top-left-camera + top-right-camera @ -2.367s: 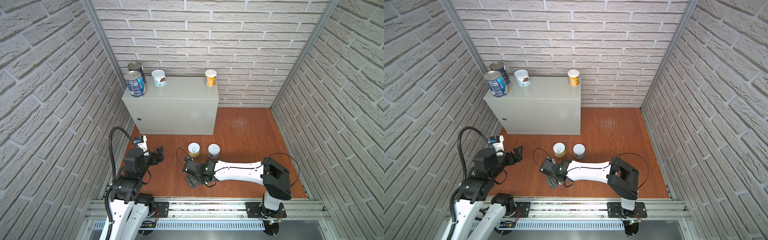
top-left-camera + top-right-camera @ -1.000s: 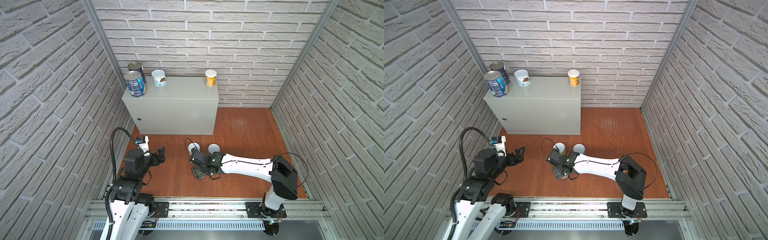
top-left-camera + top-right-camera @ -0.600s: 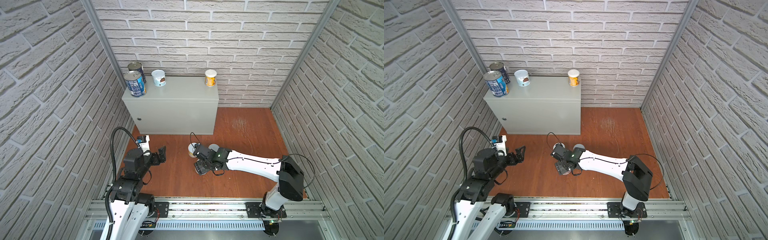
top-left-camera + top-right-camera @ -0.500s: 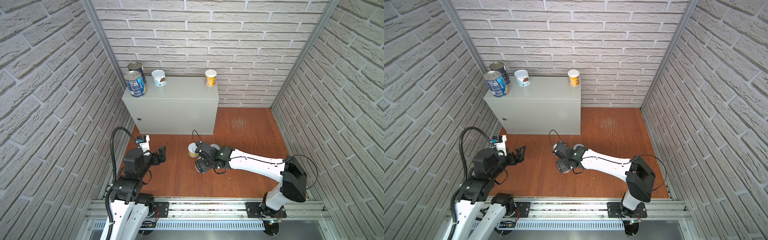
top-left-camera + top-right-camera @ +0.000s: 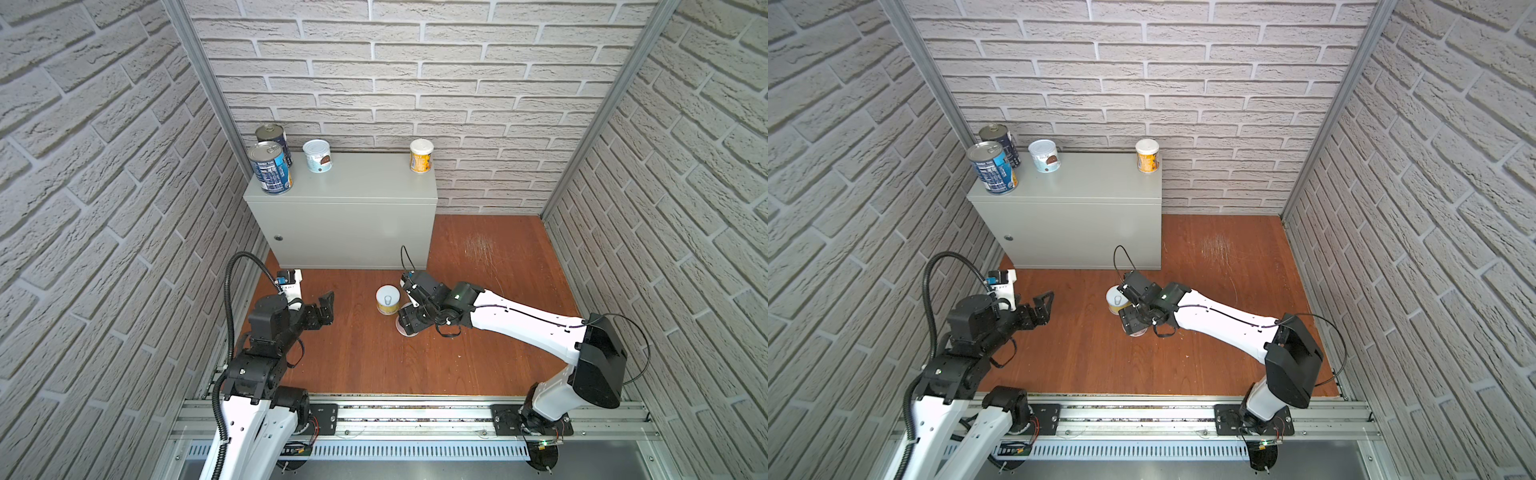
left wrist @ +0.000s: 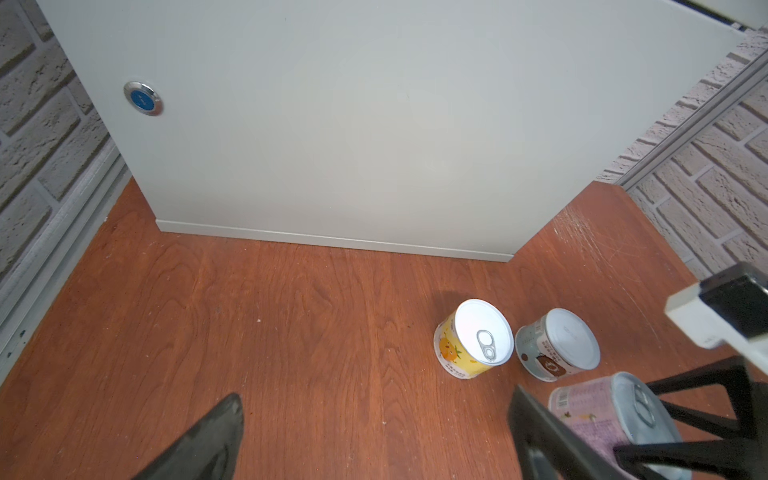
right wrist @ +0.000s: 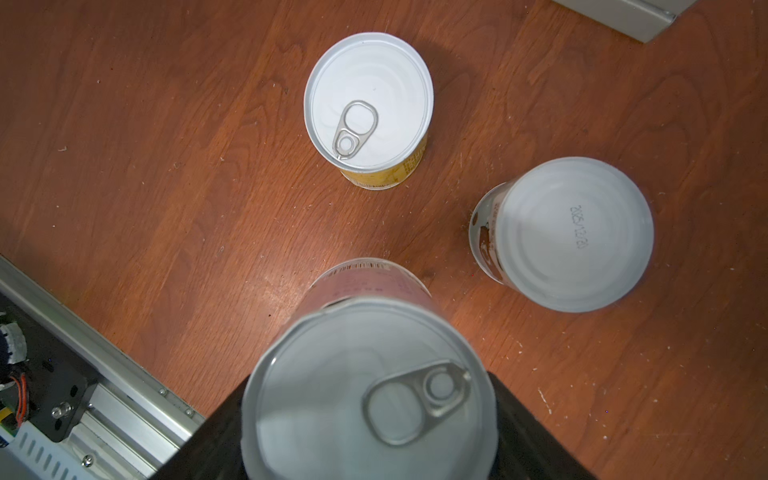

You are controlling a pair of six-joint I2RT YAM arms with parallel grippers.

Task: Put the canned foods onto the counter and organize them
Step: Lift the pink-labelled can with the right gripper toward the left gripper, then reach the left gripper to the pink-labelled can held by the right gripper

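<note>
The right gripper (image 5: pixel 409 324) pinches the pink can (image 7: pixel 370 386) and has carried it across the floor to the yellow can (image 5: pixel 387 298). That puts it closer to the counter (image 5: pixel 357 183). The left gripper (image 5: pixel 326 309) waits, jaws wide apart.

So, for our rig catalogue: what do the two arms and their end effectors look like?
The left arm and right arm have white shells with black joints. The left end effector and right end effector are black, two-fingered. A ribbed black hose loops over the left arm; a thin black cable arcs above the right wrist, near a green light.
</note>
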